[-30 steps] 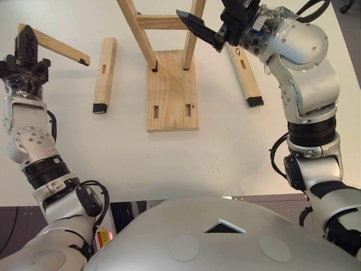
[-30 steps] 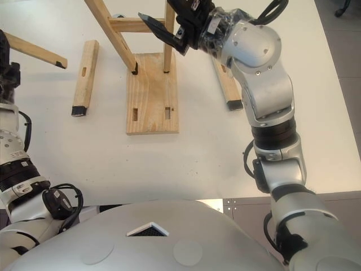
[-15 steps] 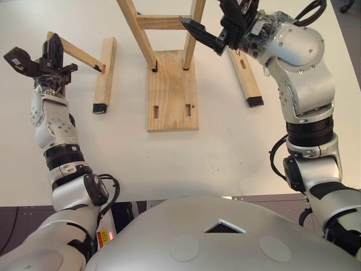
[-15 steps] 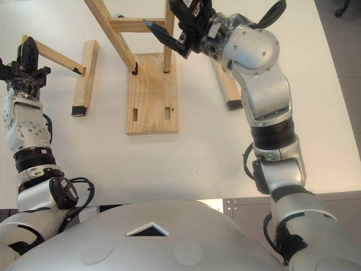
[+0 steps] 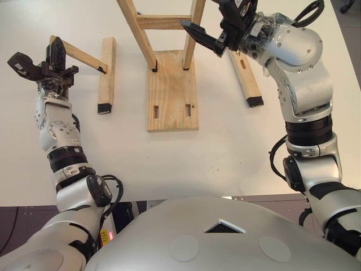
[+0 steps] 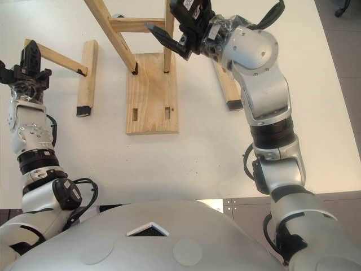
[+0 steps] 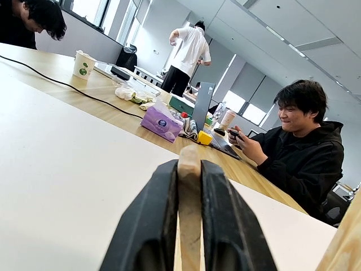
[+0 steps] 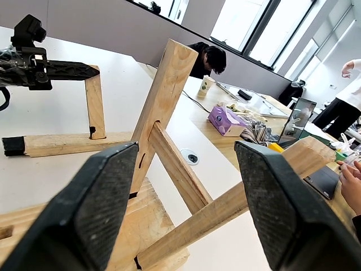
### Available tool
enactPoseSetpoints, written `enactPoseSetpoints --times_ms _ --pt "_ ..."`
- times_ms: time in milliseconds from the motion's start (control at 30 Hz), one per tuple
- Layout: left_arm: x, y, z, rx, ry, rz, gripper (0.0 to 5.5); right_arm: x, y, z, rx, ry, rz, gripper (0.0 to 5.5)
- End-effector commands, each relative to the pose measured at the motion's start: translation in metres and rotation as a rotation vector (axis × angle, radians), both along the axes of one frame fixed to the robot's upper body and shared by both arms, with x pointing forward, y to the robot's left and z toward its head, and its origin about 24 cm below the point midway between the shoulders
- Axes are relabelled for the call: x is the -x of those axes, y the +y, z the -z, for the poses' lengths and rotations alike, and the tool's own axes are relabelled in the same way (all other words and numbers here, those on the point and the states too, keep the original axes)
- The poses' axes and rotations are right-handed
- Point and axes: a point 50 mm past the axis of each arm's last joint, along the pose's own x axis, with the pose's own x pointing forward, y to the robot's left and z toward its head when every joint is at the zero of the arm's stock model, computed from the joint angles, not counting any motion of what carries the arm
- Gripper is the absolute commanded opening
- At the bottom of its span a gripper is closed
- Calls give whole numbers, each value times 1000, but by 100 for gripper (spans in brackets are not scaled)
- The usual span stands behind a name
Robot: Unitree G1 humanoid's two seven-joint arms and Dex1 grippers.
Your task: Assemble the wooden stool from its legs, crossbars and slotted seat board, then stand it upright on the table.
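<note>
On the white table (image 5: 225,147) lies the seat board (image 5: 172,96) — two standing legs (image 5: 140,34) and a crossbar (image 5: 163,21) sit in its far slots. The right gripper (image 8: 186,148) is spread wide around that frame. The left gripper (image 7: 189,169) pinches a crossbar (image 5: 79,55), its tip by a loose leg (image 5: 105,73). Behind, a cup (image 7: 83,64) and a purple tissue pack (image 7: 162,122) have print too small to read.

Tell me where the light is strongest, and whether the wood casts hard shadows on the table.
Right wrist view: the windows are the brightest part, and the right fingers look dark by contrast. Left wrist view: ceiling strips glow. Left eye view: the table is evenly lit, and the board casts only a faint shadow.
</note>
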Motion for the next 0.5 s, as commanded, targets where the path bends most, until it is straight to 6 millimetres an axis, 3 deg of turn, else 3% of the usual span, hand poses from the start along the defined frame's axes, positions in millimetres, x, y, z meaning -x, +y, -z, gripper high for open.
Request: enactPoseSetpoints --times_ms 33,233,500 --pt "-1 -2 0 -38 13 -22 37 0 1 0 14 -1 -6 316" --pt "0 -15 13 -174 93 13 37 0 0 2 24 1 -5 316" --pt "18 -60 33 -419 95 71 37 1 0 5 33 4 1 316"
